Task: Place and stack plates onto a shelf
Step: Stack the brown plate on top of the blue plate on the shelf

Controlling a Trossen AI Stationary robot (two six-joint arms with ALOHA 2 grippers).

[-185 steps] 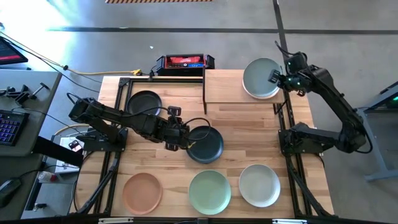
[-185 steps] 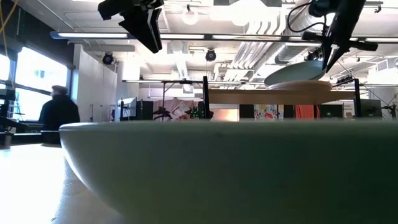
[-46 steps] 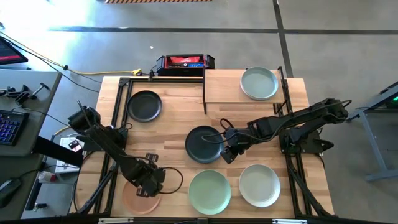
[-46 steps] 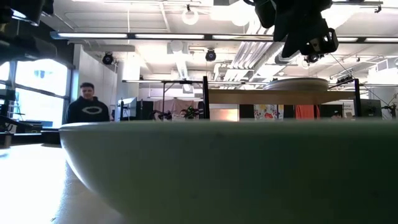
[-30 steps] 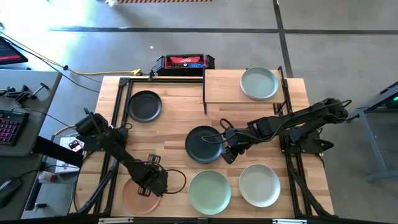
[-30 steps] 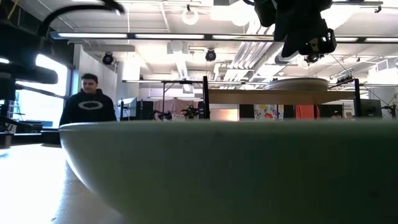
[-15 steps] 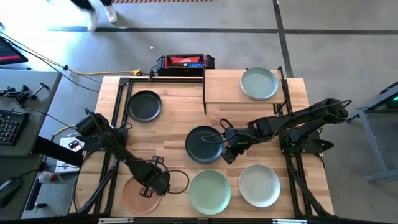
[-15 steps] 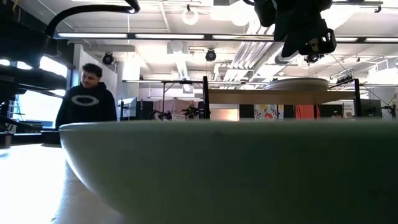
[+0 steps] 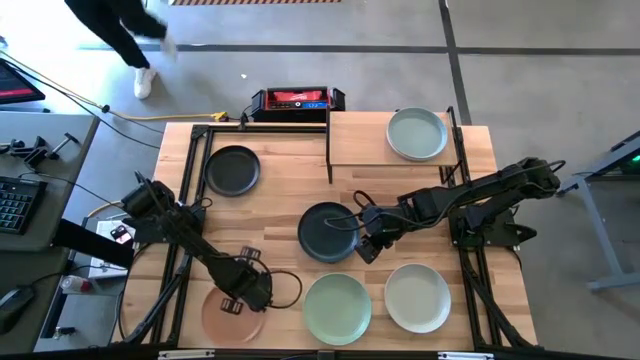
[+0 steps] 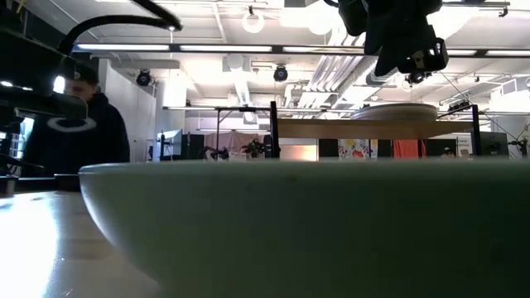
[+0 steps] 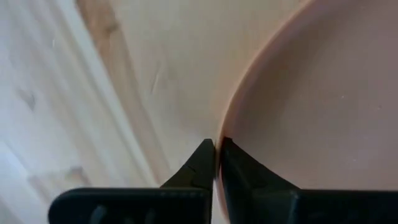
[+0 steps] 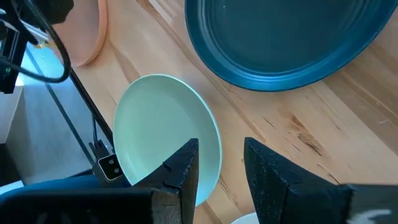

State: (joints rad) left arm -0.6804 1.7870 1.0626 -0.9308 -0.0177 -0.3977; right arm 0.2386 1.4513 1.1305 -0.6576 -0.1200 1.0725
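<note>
Left end effector (image 11: pixel 217 148) closed onto peach plate (image 11: pixel 311 106) rim.

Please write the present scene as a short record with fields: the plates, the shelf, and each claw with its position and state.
shelf: raised board at the table's far right corner
on shelf: a stack of plates, pale green one on top
on table: black plate far left; black plate in the middle; peach plate, pale green plate and cream plate along the near edge
left claw: shut on the peach plate's rim
right claw: open, holds nothing, beside the middle black plate's right edge
background: a person beyond the table
</note>
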